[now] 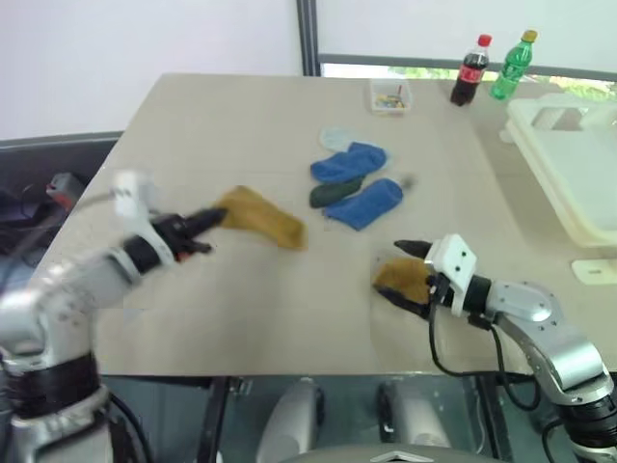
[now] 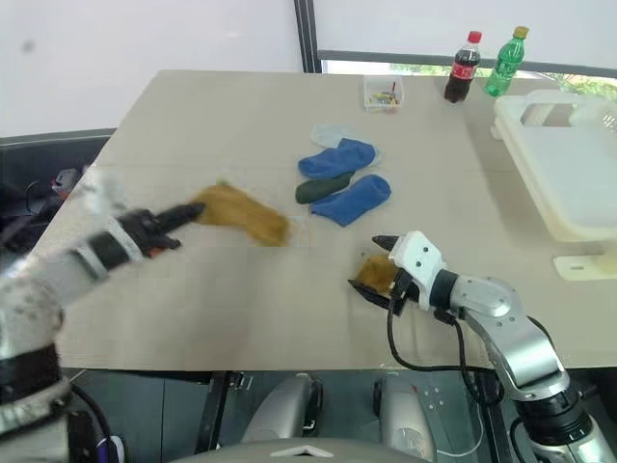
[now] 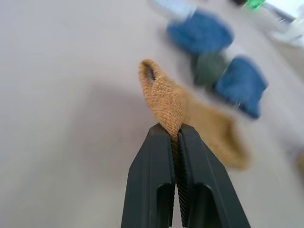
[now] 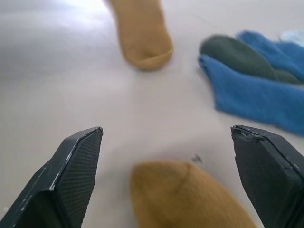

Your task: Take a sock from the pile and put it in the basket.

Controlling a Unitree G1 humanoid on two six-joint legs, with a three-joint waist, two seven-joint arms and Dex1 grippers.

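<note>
Left gripper (image 3: 176, 135) pinches one mustard sock (image 1: 262, 218), apparently lifted, at nine o'clock of the pile (image 1: 354, 183), for carrying to the basket (image 2: 569, 159) at two o'clock. Right gripper (image 1: 410, 280) is spread around a second mustard sock (image 4: 190, 197).

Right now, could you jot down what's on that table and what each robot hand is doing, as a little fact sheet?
left gripper: shut on a mustard-yellow knitted sock, pinched at one end
right gripper: open, fingers either side of a second mustard-yellow sock, not gripping
pile: two bright blue socks, one dark green, one pale
basket: large cream-white plastic bin, at the robot's right
far edge: small clear box, two bottles
</note>
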